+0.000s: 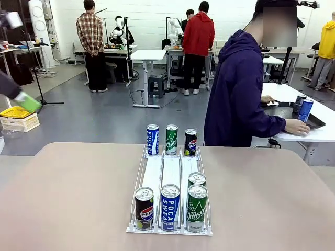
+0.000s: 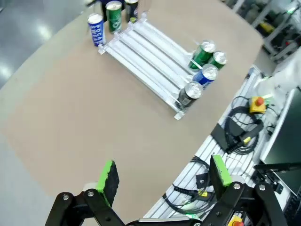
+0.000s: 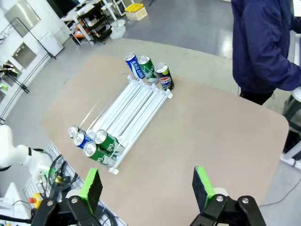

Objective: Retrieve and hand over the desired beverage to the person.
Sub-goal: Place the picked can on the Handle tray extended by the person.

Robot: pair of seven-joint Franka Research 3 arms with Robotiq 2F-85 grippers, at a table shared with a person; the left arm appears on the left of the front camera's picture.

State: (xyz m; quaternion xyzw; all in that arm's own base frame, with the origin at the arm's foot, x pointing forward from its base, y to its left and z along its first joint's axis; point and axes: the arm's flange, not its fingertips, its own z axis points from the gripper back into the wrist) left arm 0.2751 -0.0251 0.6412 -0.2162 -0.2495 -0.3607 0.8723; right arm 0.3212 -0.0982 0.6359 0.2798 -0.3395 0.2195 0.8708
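A white three-lane rack (image 1: 171, 172) lies on the tan table. At its far end stand a blue Pocari can (image 1: 152, 139), a green can (image 1: 171, 139) and a black Pepsi can (image 1: 191, 142). At its near end stand a Pepsi can (image 1: 144, 208), a Pocari can (image 1: 170, 207) and two green cans (image 1: 197, 201). The person (image 1: 238, 94) stands beyond the far right corner, turned toward a side table. My left gripper (image 2: 164, 174) hangs open and empty, high off the table's left side. My right gripper (image 3: 147, 186) is open and empty, high above the near edge.
The side table (image 1: 314, 133) at the right holds a dark tray and a blue can (image 1: 305, 110) under the person's hand. Cables and an emergency stop button (image 2: 257, 102) lie below the table's near edge. Bare tabletop (image 1: 68, 193) flanks the rack on both sides.
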